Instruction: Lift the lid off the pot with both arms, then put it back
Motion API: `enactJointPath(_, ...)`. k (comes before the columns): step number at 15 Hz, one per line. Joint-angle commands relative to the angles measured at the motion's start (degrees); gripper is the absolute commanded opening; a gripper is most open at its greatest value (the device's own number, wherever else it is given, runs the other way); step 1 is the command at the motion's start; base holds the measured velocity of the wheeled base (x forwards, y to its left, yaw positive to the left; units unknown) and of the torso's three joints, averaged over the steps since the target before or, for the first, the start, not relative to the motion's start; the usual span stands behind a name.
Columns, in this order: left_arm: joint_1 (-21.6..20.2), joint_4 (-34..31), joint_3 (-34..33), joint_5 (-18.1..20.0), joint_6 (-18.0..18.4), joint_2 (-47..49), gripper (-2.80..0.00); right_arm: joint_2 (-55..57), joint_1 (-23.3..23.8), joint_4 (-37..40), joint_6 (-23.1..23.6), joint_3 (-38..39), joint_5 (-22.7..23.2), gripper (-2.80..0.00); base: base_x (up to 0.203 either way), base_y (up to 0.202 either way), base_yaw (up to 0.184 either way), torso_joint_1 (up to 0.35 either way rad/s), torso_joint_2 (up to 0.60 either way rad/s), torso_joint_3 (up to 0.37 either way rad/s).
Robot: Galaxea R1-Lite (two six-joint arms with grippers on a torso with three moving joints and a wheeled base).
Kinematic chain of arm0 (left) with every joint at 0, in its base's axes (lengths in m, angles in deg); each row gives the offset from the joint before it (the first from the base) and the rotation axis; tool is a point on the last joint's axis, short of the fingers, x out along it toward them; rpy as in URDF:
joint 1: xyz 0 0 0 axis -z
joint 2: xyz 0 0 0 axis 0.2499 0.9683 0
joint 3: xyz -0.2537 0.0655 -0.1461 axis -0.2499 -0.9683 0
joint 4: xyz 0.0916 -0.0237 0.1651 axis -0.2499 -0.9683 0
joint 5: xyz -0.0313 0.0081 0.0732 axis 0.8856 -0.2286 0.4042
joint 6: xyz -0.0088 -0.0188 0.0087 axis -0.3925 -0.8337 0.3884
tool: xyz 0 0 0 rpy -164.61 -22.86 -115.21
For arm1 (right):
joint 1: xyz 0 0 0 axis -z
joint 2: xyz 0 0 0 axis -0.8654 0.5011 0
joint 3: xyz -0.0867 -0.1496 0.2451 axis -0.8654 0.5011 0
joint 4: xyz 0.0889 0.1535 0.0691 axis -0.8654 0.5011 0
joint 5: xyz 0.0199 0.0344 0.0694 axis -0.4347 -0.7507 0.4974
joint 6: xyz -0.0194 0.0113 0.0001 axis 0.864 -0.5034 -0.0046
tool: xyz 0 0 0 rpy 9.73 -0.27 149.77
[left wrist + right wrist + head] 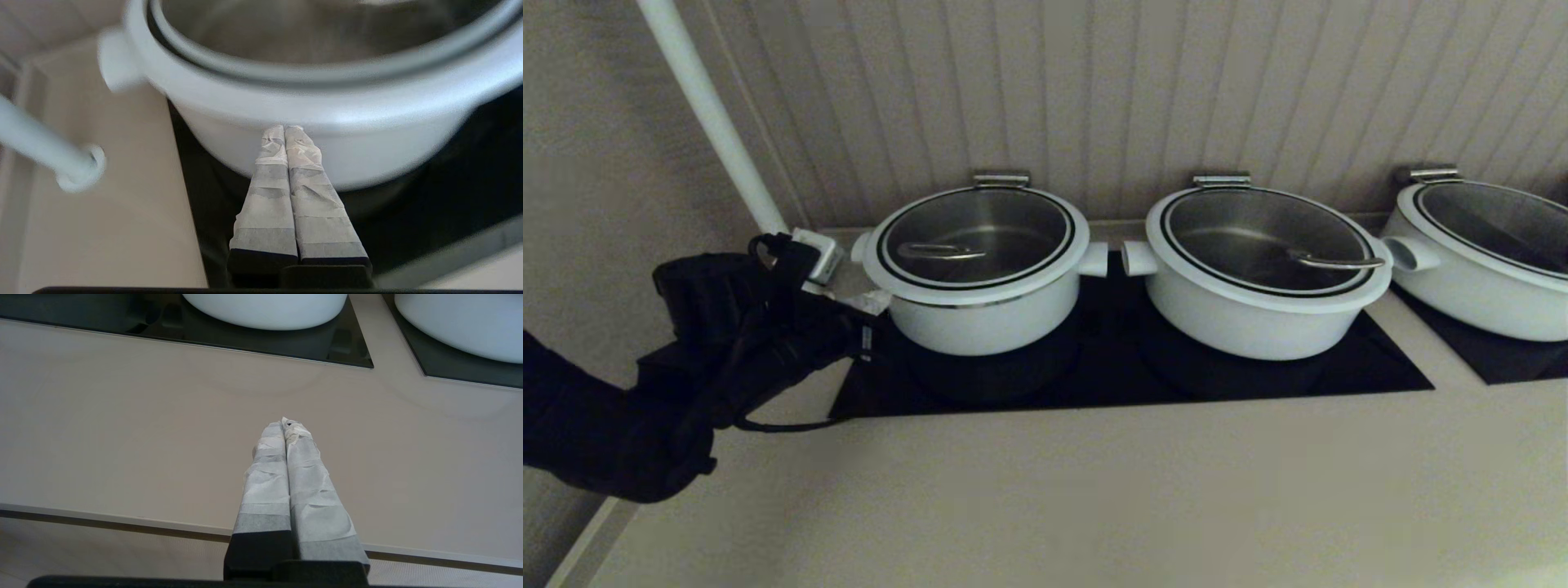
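Note:
The pot [984,322] stands at the left end of the black cooktop [1339,367], with the glass lid [977,237] lying on it and its wire handle [939,251] towards the left. My left gripper [876,304] is shut and empty, its tips at the pot's left side just under the lid's white rim. In the left wrist view the left gripper [284,128] touches the pot's wall [388,155] below the rim [327,102]. My right gripper [286,422] is shut and empty over the beige counter; it is out of the head view.
Two wider white pots [1258,318] [1478,286] with lids stand to the right. A white pole [711,114] slants up behind my left arm. A ribbed wall is close behind the pots. The counter's front edge [122,520] shows in the right wrist view.

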Motion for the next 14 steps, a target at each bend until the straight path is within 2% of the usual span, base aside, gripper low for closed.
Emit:
enactJointPath(1,0.0,0.4,-2.4,0.0,0.0,-0.4,-2.8,0.1,0.0,0.0,0.1,0.0,0.0,-2.8,0.0,0.0,0.0,0.0,0.0,0.0)
enactJointPath(5,0.0,1.1,-6.4,-0.1,-0.1,-1.4,-2.8,0.0,0.0,0.0,0.1,0.0,0.0,-2.8,0.0,0.0,0.0,0.0,0.0,0.0)
enactJointPath(8,-0.1,5.4,-9.7,-0.1,0.1,-1.4,-2.8,0.1,0.0,0.0,0.1,0.0,0.0,-2.8,0.0,0.0,0.0,0.0,0.0,0.0)
enactJointPath(12,-0.2,5.8,-15.2,-0.3,0.0,-5.5,-2.8,0.0,0.0,0.0,0.1,0.0,0.0,-2.8,0.0,0.0,0.0,0.0,0.0,0.0)
enactJointPath(14,-0.3,5.8,-17.6,-1.7,-0.1,-8.1,-2.8,0.1,0.0,0.0,0.1,0.0,0.0,-2.8,0.0,0.0,0.0,0.0,0.0,0.0)
